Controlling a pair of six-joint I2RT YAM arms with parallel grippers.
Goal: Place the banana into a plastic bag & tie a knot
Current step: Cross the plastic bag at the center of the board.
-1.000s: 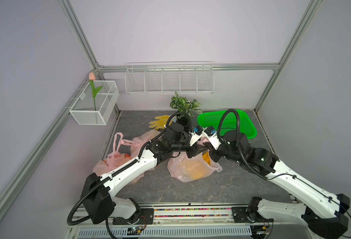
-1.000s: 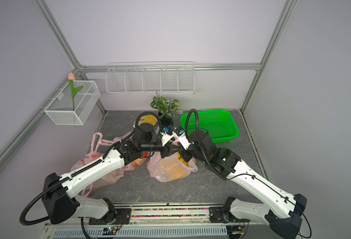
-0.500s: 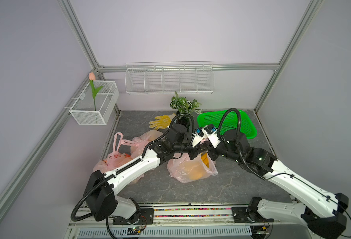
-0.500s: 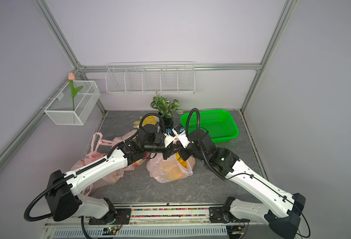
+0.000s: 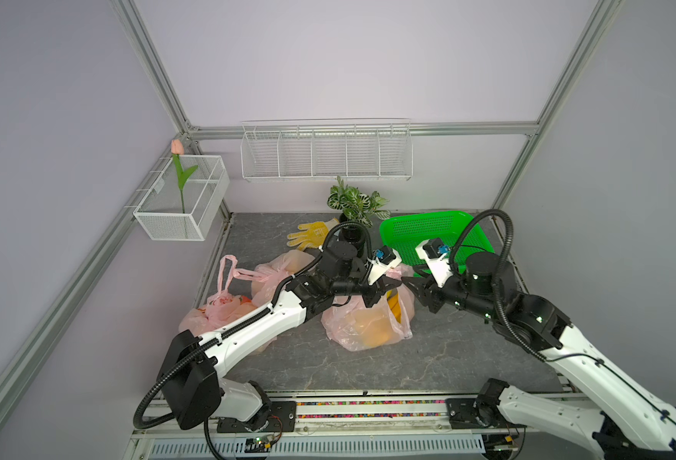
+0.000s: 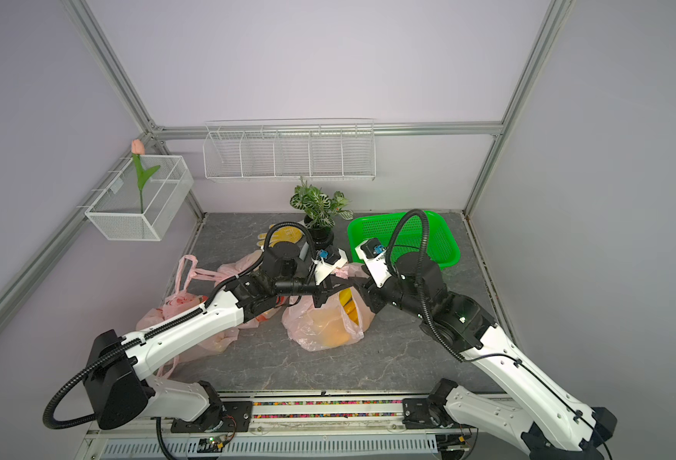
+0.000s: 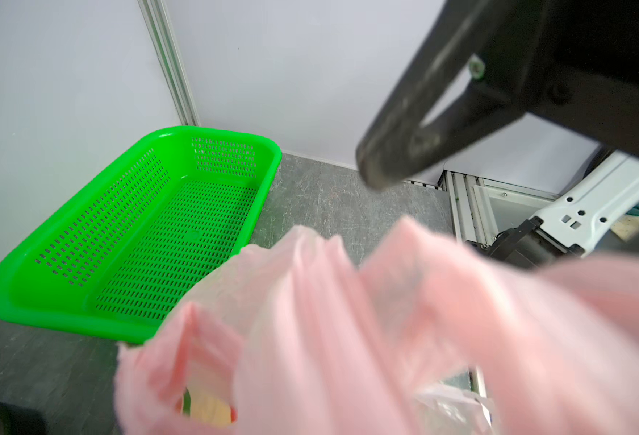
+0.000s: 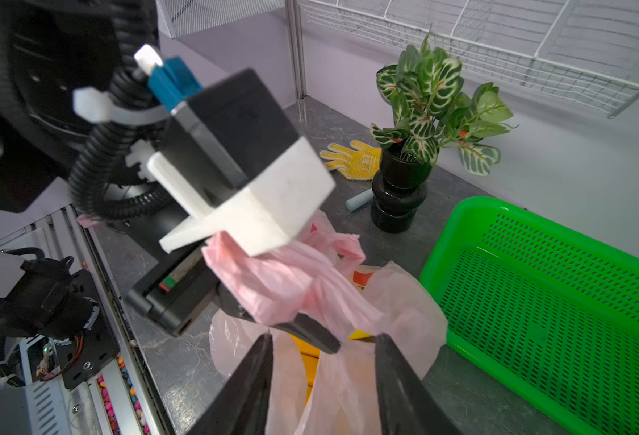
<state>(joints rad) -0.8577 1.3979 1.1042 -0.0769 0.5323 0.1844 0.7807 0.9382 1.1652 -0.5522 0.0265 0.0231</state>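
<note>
The plastic bag is crinkled film, the plastic basket glossy.

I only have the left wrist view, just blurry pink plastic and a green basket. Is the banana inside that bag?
Observer: Yes. In both top views the banana shows yellow at the opening of the pink bag.
Operator: What is the right gripper doing?
Observer: The right wrist view shows the right gripper open, its fingers apart, with the bag's opening just beyond them.
Operator: Any knot?
Observer: None that I can see. The handles lie bunched over the left gripper.
</note>
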